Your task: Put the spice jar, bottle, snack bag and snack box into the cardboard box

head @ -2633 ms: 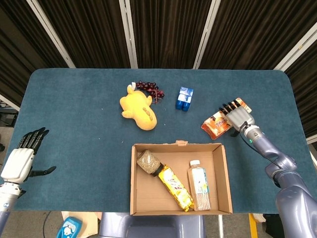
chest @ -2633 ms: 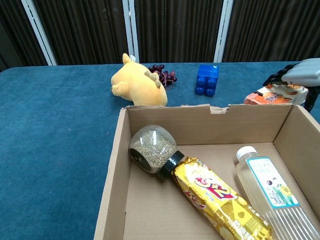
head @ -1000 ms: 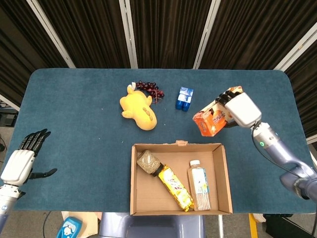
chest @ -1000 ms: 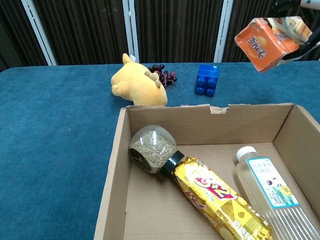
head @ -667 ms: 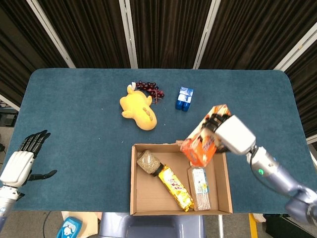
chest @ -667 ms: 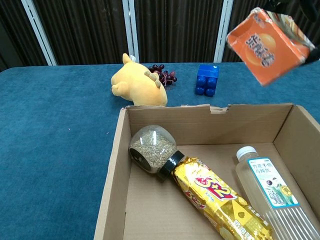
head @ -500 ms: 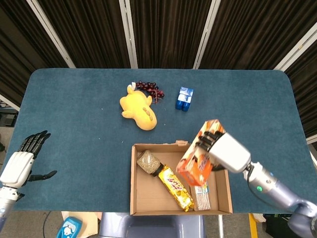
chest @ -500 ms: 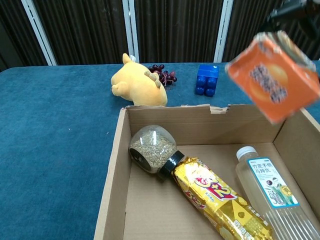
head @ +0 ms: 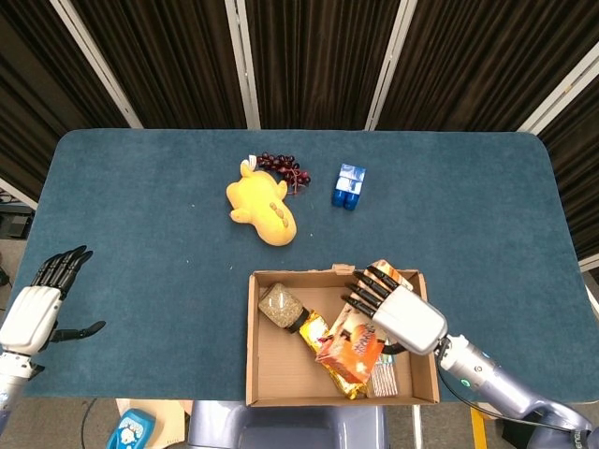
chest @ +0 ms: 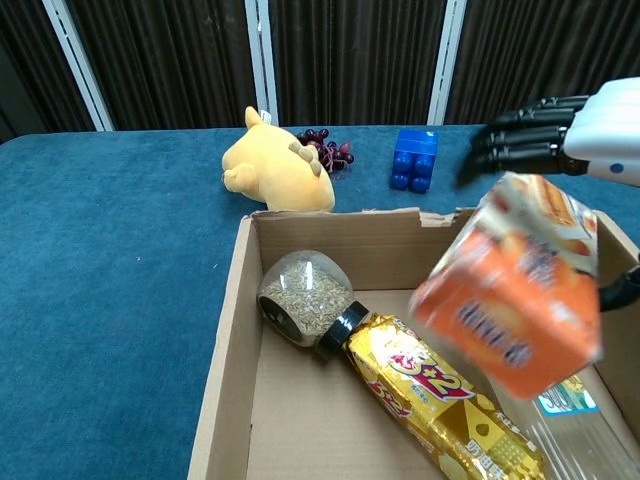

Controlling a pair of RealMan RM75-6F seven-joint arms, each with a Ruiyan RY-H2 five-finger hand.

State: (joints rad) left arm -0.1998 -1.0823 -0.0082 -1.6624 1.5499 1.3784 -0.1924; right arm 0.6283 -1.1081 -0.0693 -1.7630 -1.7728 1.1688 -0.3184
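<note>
The cardboard box [head: 251, 341] [chest: 228, 330] stands at the table's front edge. Inside it lie the spice jar [head: 279, 306] [chest: 305, 297], the yellow snack bag [head: 315, 329] [chest: 430, 395] and the bottle [head: 383, 376] [chest: 568, 425], which is partly hidden. The orange snack box [head: 352, 350] [chest: 510, 295] is blurred and tilted over the bag and bottle, inside the box walls. My right hand [head: 401, 315] [chest: 570, 135] hovers just above it with its fingers [head: 367, 285] stretched straight and apart. My left hand [head: 34, 313] hangs open at the table's front left corner, holding nothing.
Behind the cardboard box are a yellow plush toy [head: 262, 208] [chest: 280, 170], a bunch of dark grapes [head: 279, 164] [chest: 325, 148] and a blue block [head: 349, 185] [chest: 415, 158]. The blue tabletop [head: 140, 224] stretches left of the box.
My right hand lifted the snack box from the right of the table, carried it over the cardboard box and lowered it. Its fingers have now straightened off the snack box. The left hand stayed still.
</note>
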